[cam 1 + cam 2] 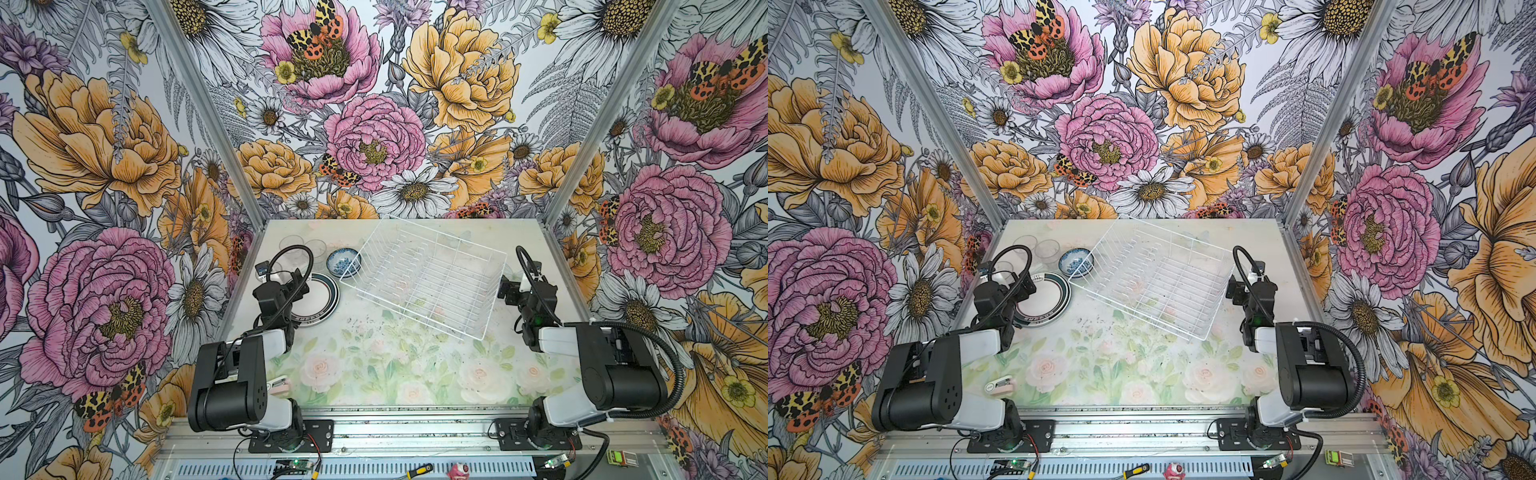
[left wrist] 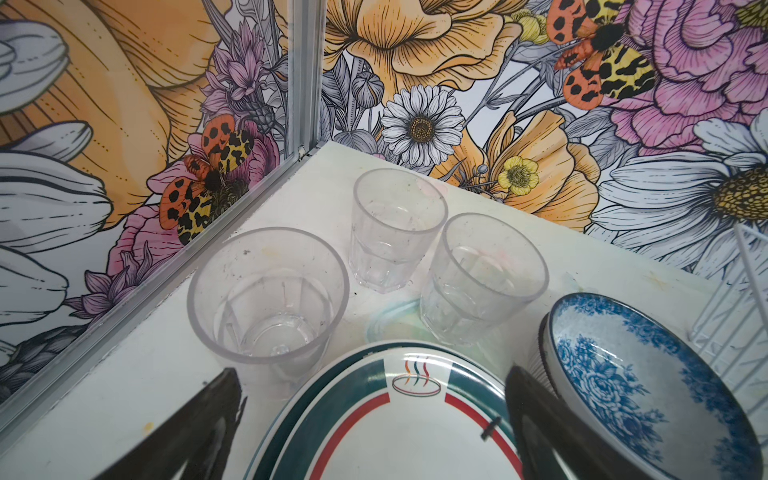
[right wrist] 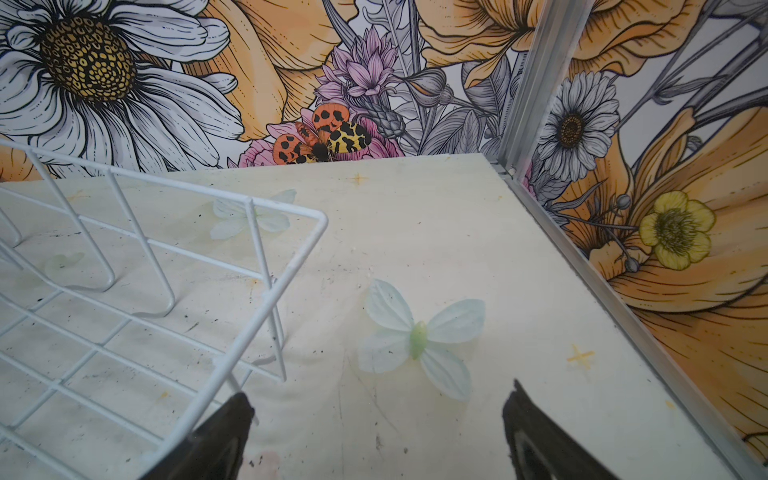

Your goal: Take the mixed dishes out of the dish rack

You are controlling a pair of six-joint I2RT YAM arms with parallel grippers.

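Note:
The dish rack (image 1: 424,278) (image 1: 1154,278) stands empty at the back middle, turned at an angle. Left of it on the table lie stacked white plates (image 1: 322,301) (image 1: 1050,301) with green and red rims, a small blue-patterned bowl (image 1: 343,262) (image 2: 631,374) stacked on another and three clear tumblers (image 2: 266,299) (image 2: 397,228) (image 2: 484,274). My left gripper (image 1: 300,281) (image 2: 374,374) hangs open over the top plate (image 2: 395,424), with nothing between its fingers. My right gripper (image 1: 505,286) (image 3: 379,392) is open over bare table, beside the rack's right corner (image 3: 276,293).
Flowered walls with metal posts close in the table on three sides. The tumblers stand close to the left wall. A small white and pink object (image 1: 998,384) lies near the front left. Both arm bases sit on the front rail.

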